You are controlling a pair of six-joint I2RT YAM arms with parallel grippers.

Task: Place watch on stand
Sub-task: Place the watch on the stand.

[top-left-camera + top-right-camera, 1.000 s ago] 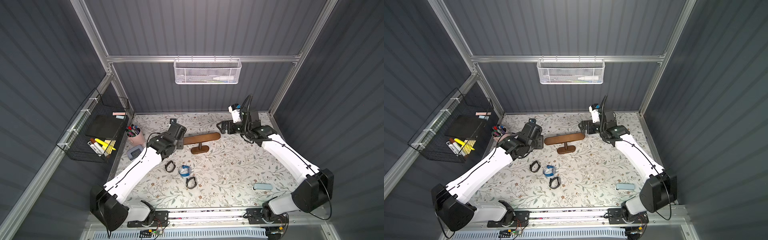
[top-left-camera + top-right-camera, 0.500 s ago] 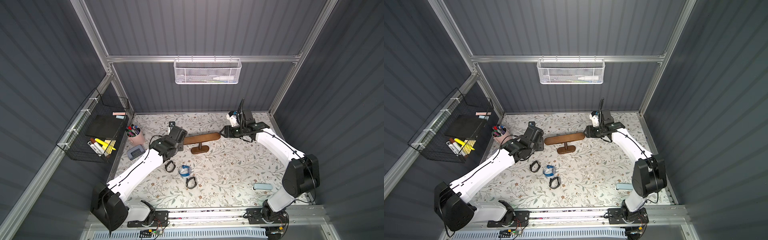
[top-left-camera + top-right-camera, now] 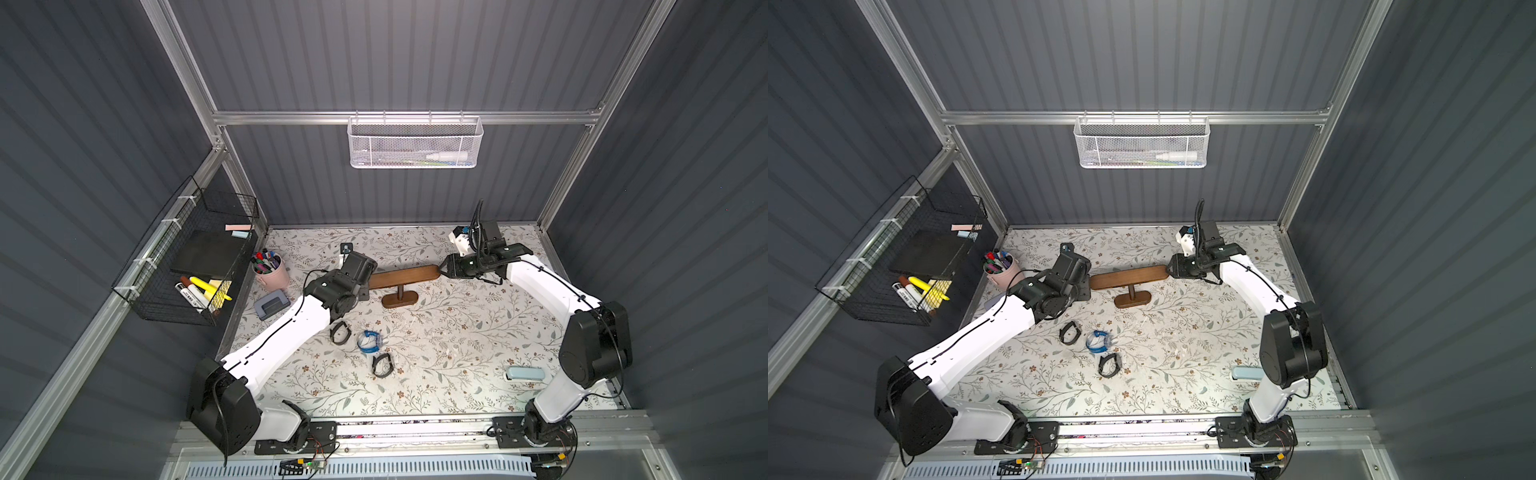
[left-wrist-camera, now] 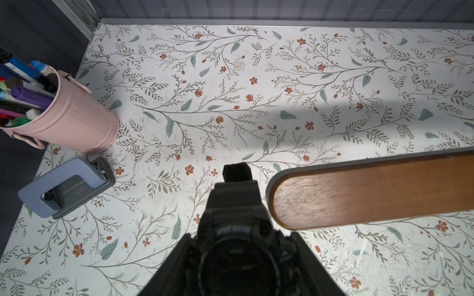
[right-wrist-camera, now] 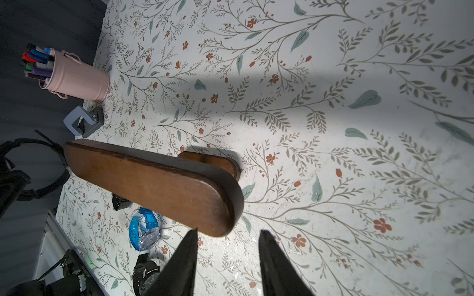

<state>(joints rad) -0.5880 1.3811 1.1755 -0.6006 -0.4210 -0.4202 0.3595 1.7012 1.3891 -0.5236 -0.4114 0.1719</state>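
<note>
**A:** On the flowered table (image 3: 457, 332), where does the stand (image 3: 405, 275) sit?

**B:** Upright toward the back, its oval base (image 3: 400, 298) flat on the surface. Its bar (image 3: 1127, 277) runs across between the two arms.

**A:** And the watch (image 4: 232, 200)?

**B:** Off the table, in the left gripper (image 4: 238, 243). The jaws are closed on either side of its black case. It hangs just beside the bar's left rounded end, not on it.

**A:** Touching the wood?

**B:** The left wrist view shows a sliver of table between them. I can't say more.

**A:** The right gripper (image 5: 228, 230)?

**B:** At the bar's other end. Its fingers (image 5: 184, 258) stand partly apart. The rounded tip sits right at the fingertips, close against one and clear of the other. Nothing is clamped.

**A:** Anything else near?

**B:** A blue watch (image 3: 369, 341) lies in front of the stand, and a pink pen cup (image 3: 272, 274) stands by the left wall.
</note>
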